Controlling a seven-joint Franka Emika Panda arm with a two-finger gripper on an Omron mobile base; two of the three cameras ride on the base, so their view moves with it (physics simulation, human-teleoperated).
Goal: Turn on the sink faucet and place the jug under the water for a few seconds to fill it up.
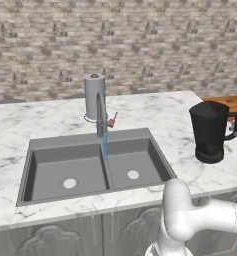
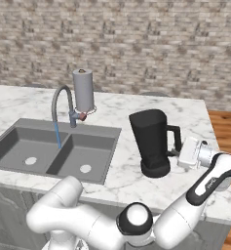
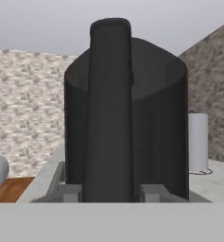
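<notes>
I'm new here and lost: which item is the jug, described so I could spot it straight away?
Find the grey double sink in the marble counter, then look right of it. The jug stands upright there, the gripper at its handle. It is tall and black, unlike the pale paper-towel roll behind the faucet.

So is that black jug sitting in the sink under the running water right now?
No, the jug stands on the counter to the right of the sink, away from the water.

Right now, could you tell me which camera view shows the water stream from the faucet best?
The left base view: the water falls as a blue line from the sink faucet toward the sink divider, seen nearly head-on. The right base view shows it about the same size but off to the side. In the hand view the jug blocks that area.
</notes>
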